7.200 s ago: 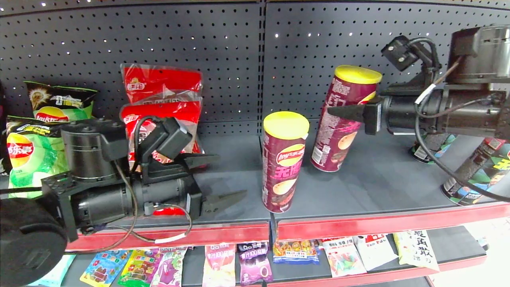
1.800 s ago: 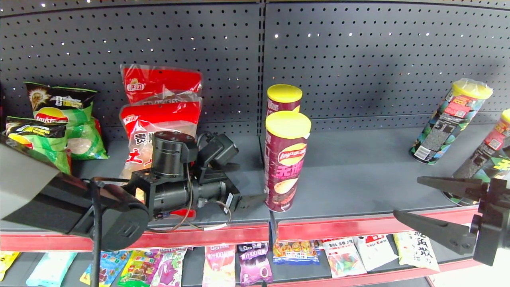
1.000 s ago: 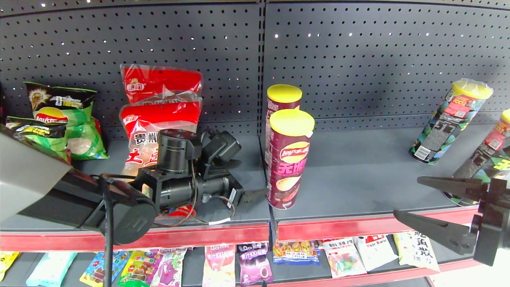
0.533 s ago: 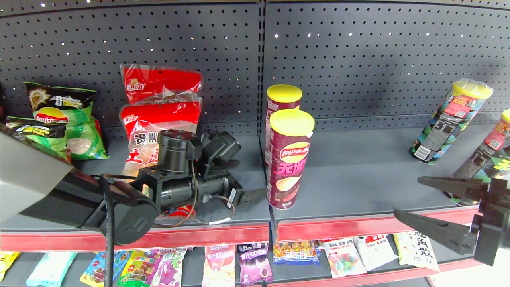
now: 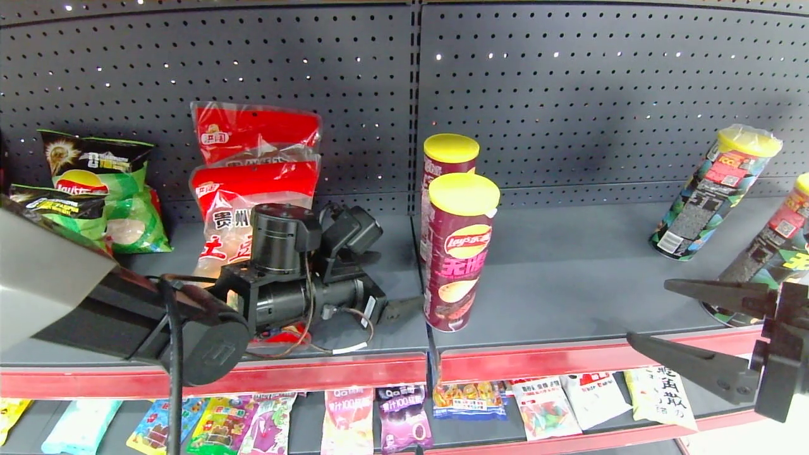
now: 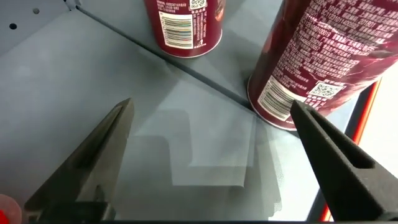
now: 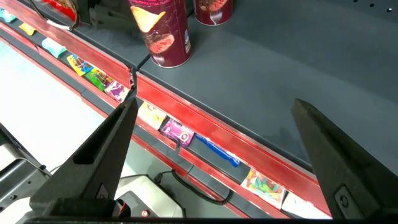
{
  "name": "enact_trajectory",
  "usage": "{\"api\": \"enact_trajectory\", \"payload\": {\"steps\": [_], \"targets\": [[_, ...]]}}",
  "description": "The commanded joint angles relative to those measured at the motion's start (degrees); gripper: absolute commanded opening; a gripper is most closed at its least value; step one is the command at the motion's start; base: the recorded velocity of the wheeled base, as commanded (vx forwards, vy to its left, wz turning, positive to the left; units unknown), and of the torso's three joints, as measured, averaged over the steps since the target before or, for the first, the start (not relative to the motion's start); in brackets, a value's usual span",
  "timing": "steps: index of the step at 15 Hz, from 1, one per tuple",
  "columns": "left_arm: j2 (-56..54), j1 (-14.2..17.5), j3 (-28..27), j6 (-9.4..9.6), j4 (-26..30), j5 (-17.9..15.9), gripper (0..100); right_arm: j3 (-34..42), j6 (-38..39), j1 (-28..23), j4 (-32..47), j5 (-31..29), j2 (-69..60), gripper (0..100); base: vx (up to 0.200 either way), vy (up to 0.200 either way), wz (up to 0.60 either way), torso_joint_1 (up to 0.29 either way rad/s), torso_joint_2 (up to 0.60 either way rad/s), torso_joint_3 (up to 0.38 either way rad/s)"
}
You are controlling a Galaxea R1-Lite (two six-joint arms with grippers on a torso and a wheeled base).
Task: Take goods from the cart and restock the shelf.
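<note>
- Front purple can (image 5: 459, 253): yellow lid, upright on the grey shelf (image 5: 569, 278), close to the red front edge (image 5: 569, 357) and beside the seam between the two shelf panels. You see its base in the left wrist view (image 6: 317, 68) and in the right wrist view (image 7: 163, 31).
- Rear purple can (image 5: 447, 158): same kind, upright, directly behind the front one and partly hidden by it; nearer the perforated back panel (image 5: 569, 95).
- Left gripper (image 5: 385, 283): your fingers are spread wide and hold nothing (image 6: 212, 104). It lies low over the shelf, to the left of the front purple can. One fingertip (image 5: 407, 308) is just beside the can's lower part; you cannot tell whether it touches.
- Right gripper (image 5: 651, 313): fingers spread wide, nothing between them (image 7: 214, 106). It hangs in front of the red front edge, well apart from both purple cans.
- Red snack bags (image 5: 253, 164): two, leaning on the back panel behind your left arm.
- Green chip bags (image 5: 95, 183): far left of the shelf.
- Patterned cans (image 5: 714, 189): far right, tilted.
- Small sachets (image 5: 404, 417): a row on the lower shelf.
</note>
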Motion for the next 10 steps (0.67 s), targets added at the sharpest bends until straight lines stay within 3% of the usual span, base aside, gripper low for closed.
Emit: {"api": "enact_trajectory", "payload": {"steps": [1,7,10], "targets": [[0.36,-0.05,-0.51,0.02,-0.07,-0.03,100,0.08,-0.01,0.02,-0.01,0.03,-0.12,100,0.0,0.0,0.0,0.0,0.0,0.0],[0.18,-0.05,-0.16,0.02,0.02,-0.03,100,0.35,0.42,-0.33,0.08,0.12,-0.03,100,0.0,0.0,0.0,0.0,0.0,0.0],[-6.58,1.97,5.64,0.02,0.2,1.02,100,2.63,1.13,-0.33,-0.01,0.21,-0.73,100,0.0,0.0,0.0,0.0,0.0,0.0]]}}
